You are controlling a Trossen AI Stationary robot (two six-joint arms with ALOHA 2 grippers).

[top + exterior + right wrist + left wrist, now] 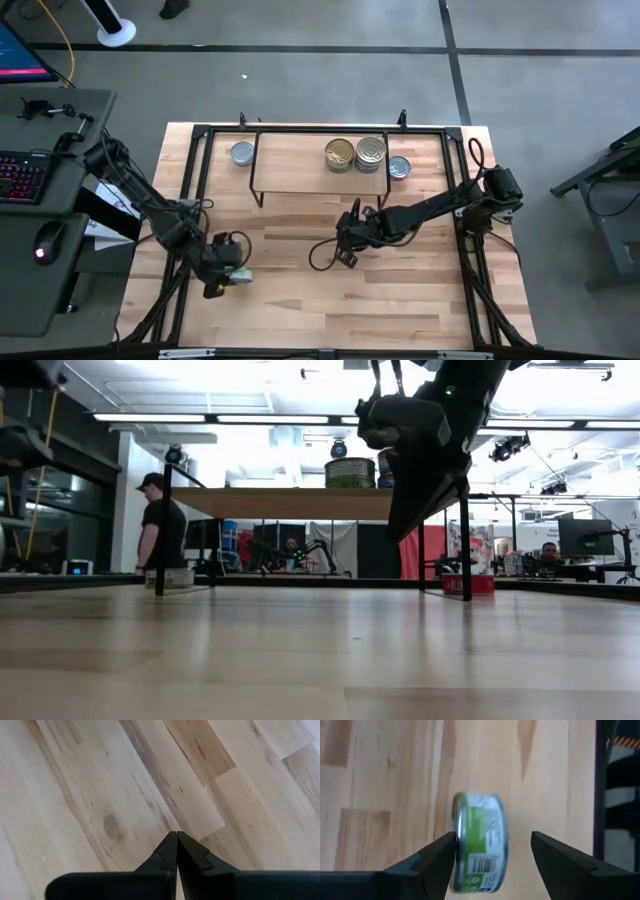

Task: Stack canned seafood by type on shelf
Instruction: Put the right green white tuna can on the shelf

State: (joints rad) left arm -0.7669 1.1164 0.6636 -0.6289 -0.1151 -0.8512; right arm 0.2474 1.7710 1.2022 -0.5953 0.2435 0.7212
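Note:
A tin with a green label (481, 847) sits between the open fingers of my left gripper (494, 839), near the table's front left (236, 277). The tin is turned on edge, its flat faces toward the fingers. Whether it rests on the table does not show. My right gripper (176, 836) is shut on nothing above the bare middle of the table (346, 250). The shelf (300, 178) stands at the back with one gold-topped tin and one silver-topped tin on its top. One silver-topped tin (242, 153) lies on the table left of the shelf, another (399, 167) to its right. My left gripper stands open around the green-labelled tin, coming at it slanting down from above. One finger (440, 855) is right beside the tin's flat face (457, 832); I cannot tell whether they touch. The other finger (545, 847) is clear of the tin.
Black frame rails (200, 140) run along the table's sides and back. A desk with a keyboard (20, 175) and mouse stands beyond the left edge. A person (160, 530) stands in the room behind. The wood in front of the shelf is bare.

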